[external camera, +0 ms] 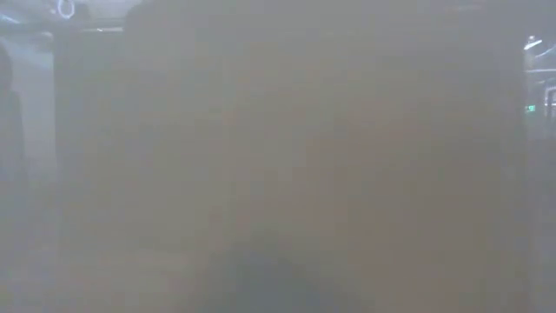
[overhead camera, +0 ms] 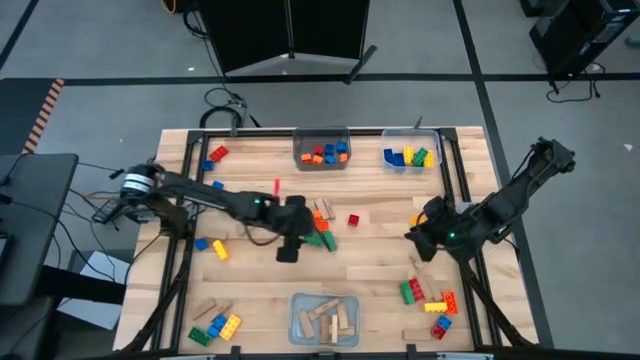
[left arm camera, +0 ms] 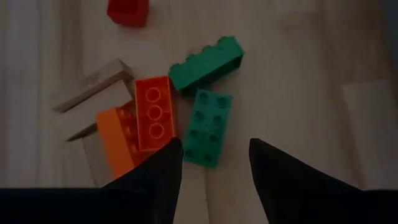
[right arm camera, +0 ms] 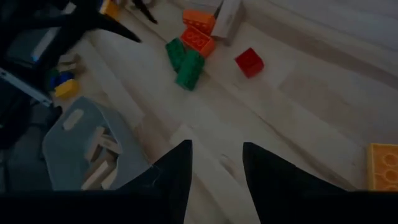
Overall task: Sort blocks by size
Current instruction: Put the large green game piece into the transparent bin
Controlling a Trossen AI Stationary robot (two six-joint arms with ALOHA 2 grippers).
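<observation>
A cluster of blocks lies at the table's middle: two green studded bricks (left arm camera: 208, 127) (left arm camera: 205, 62), a red-orange brick (left arm camera: 152, 112), an orange brick (left arm camera: 115, 140) and tan wooden blocks (left arm camera: 93, 93). A small red brick (overhead camera: 353, 220) sits just to the right of them. My left gripper (overhead camera: 305, 238) hangs open, slanting down over the cluster. Its fingertips (left arm camera: 177, 152) stand on either side of the nearer green brick's end, above it. My right gripper (overhead camera: 416, 240) is open over bare wood at the right, with nothing between its fingers (right arm camera: 180, 162).
Clear bins: far centre (overhead camera: 321, 150) with small bricks, far right (overhead camera: 411, 155) with blue, yellow and green bricks, near centre (overhead camera: 324, 318) with wooden blocks. Loose bricks lie at left (overhead camera: 210, 246), near left (overhead camera: 215, 325) and near right (overhead camera: 428, 300). The low view shows only haze.
</observation>
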